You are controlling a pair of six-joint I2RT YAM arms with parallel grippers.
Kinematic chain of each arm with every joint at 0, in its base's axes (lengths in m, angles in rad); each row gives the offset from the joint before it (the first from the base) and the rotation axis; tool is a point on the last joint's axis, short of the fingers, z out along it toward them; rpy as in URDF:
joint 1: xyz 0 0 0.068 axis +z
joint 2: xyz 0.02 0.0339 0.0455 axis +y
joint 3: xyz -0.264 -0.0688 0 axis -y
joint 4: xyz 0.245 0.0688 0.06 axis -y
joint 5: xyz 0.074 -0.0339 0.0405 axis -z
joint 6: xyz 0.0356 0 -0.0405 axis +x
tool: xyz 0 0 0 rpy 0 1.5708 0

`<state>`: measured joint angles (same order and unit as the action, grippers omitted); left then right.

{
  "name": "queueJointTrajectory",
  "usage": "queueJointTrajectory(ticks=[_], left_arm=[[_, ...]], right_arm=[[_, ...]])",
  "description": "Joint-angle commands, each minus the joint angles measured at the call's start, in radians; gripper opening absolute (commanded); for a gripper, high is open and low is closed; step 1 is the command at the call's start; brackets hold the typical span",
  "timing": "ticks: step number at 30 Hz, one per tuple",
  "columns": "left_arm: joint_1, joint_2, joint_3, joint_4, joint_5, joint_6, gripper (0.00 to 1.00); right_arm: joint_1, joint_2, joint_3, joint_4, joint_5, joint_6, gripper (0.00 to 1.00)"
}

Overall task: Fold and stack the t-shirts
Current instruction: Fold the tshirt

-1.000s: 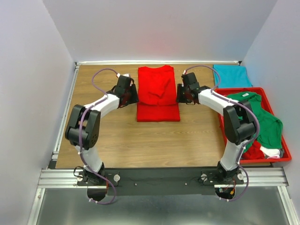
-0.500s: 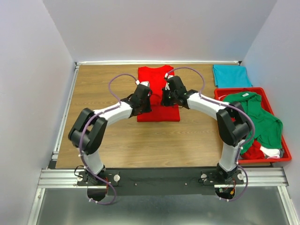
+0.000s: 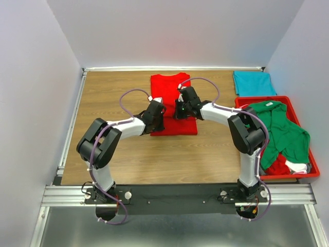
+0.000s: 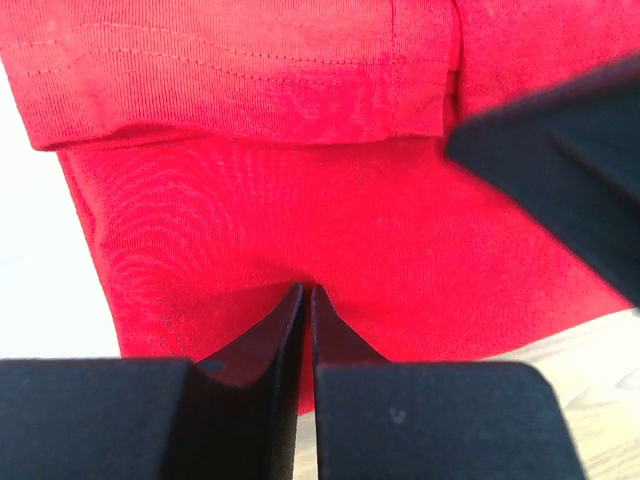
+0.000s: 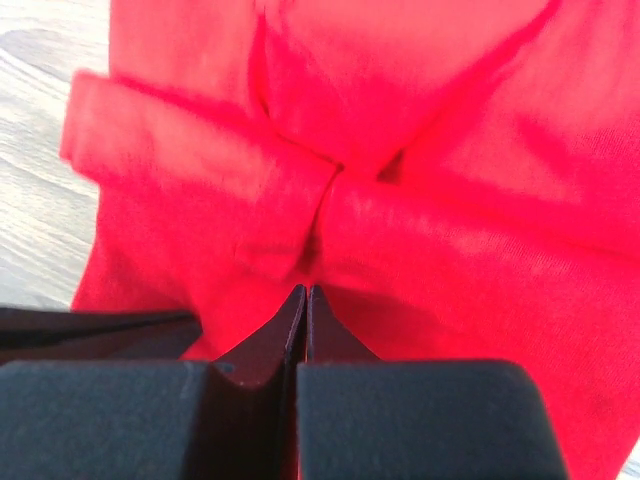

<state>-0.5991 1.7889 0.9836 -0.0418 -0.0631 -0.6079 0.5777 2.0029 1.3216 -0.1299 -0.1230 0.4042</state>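
L gripper (image 4: 305, 292): jaws shut w/ only a hairline slit btwn them, tips dug into the red t-shirt (image 3: 171, 88), nipping cloth at its near-left part. R gripper (image 5: 305, 290): jaws shut too, and the red cloth puckers into creases that run straight to the tips, so it's pinching the shirt, approx. mid-right. Both grippers sit close together over the shirt's near half, arms bowed in from either side. Shirt lies as a narrow strip, sleeves tucked in, centre-back of the table (image 3: 113, 92), collar end twd the far wall. Teal t-shirt (image 3: 252, 83) folded flat in the far-right corner. Just in front of it, red tray (image 3: 314, 174) w/ a green t-shirt (image 3: 289, 133) heaped in it, unfolded.
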Motion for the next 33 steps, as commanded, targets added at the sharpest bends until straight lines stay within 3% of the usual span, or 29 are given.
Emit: queueJointTrajectory(ticks=[1,8,20,33], left_arm=[[-0.016,-0.034,-0.08,-0.096,0.006,0.003,0.14],[-0.024,-0.115,-0.164,-0.101,0.026,-0.003,0.14],[-0.034,-0.151,-0.189,-0.109,0.04,-0.006,0.14],[-0.051,-0.198,-0.25,-0.11,0.045,-0.024,0.14]], right_arm=[[0.019,0.014,-0.001,0.041,-0.024,0.021,0.07],[0.031,0.02,-0.015,0.062,-0.039,0.039,0.07],[0.119,-0.105,-0.145,0.065,0.005,0.051,0.07],[0.122,0.014,-0.047,0.073,0.114,0.01,0.08]])
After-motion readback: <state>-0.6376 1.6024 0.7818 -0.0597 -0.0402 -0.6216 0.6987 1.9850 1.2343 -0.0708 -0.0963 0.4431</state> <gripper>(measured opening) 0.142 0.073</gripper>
